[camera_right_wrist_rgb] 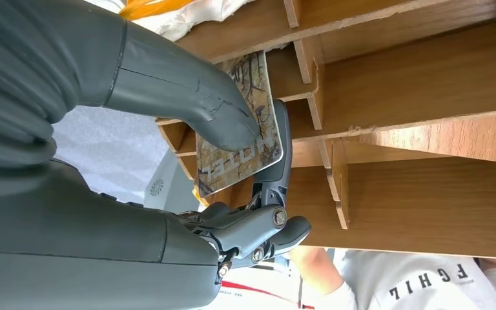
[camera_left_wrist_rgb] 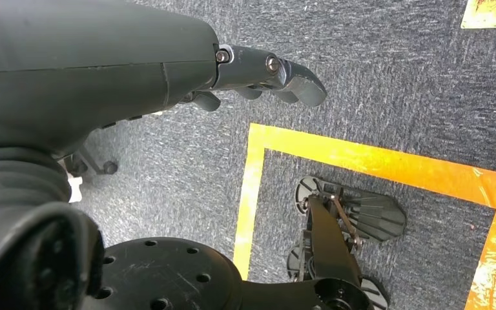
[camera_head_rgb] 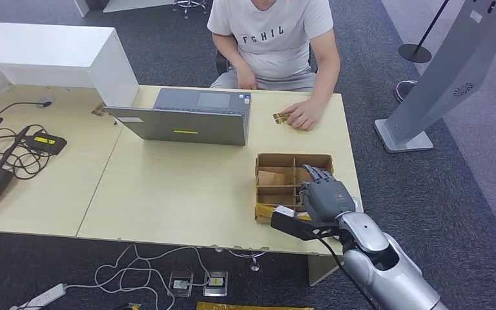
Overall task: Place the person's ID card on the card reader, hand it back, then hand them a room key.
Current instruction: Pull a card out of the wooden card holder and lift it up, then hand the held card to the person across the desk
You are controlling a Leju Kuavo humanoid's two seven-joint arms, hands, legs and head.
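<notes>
My right hand [camera_head_rgb: 323,194] reaches into a wooden divided box [camera_head_rgb: 292,157] near the table's right front edge. In the right wrist view the thumb and a finger [camera_right_wrist_rgb: 278,139] pinch a printed room key card [camera_right_wrist_rgb: 229,165] just above a compartment of the box [camera_right_wrist_rgb: 426,77]. A person in a white T-shirt [camera_head_rgb: 274,32] sits across the table, one hand [camera_head_rgb: 305,115] resting on a small card [camera_head_rgb: 280,117]. My left hand [camera_left_wrist_rgb: 265,71] hangs over the carpet, holding nothing, its fingers loosely extended.
A grey laptop [camera_head_rgb: 187,123] stands open at the middle back of the table [camera_head_rgb: 168,194]. Black devices and cables [camera_head_rgb: 6,161] lie at the far left. A white cabinet [camera_head_rgb: 51,55] sits at the back left, and a grey kiosk base [camera_head_rgb: 420,123] stands to the right.
</notes>
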